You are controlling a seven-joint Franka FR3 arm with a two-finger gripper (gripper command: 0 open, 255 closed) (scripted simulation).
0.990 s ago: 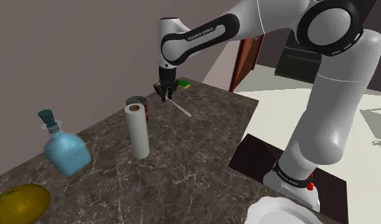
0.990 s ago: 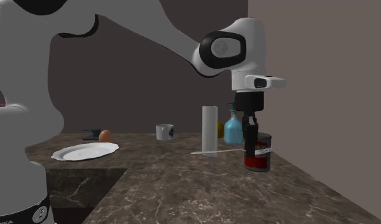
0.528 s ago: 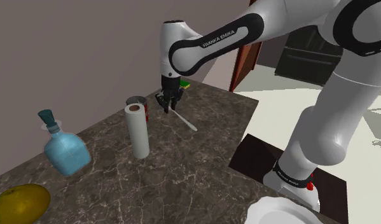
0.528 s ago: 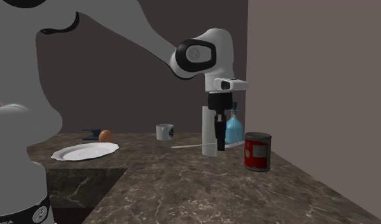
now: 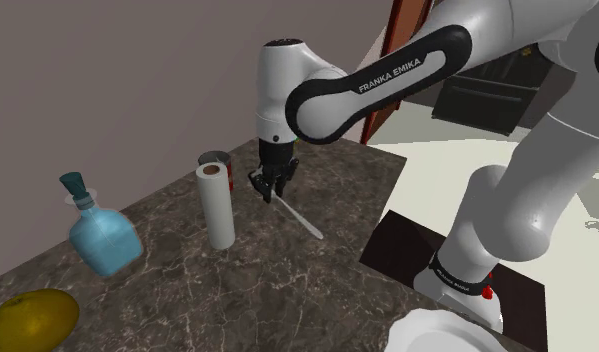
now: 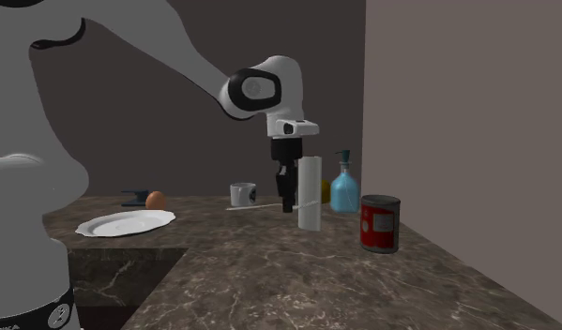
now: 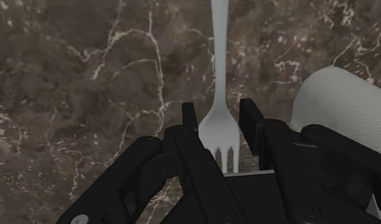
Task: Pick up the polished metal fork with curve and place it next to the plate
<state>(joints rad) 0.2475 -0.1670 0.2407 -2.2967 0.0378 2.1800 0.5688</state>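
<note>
Fork [image 7: 219, 83] is in my hand [image 7: 219, 113], clenched across the tine end. The long handle sticks out ahead, lifted clear of the desk [image 5: 287, 280]. It renders plain white, no shine.

First worry: I'm gripping one end only, so a fast swing could lever it round between my fingers or shake it loose.

Second worry: the paper roll [image 6: 309, 194] stands just beside my hand. One brush and it topples, perhaps onto the red can [image 6: 380, 223] or the blue bottle [image 6: 343, 190] along the desk's wall edge.

The handle tip shows across the mug [image 6: 242, 194]; I cannot tell how near.

The plate [image 6: 126, 223] lies well apart, by the desk's edge at the dark recess. The middle of the desk between us looks open, but the room beside the plate is tight against that edge.
</note>
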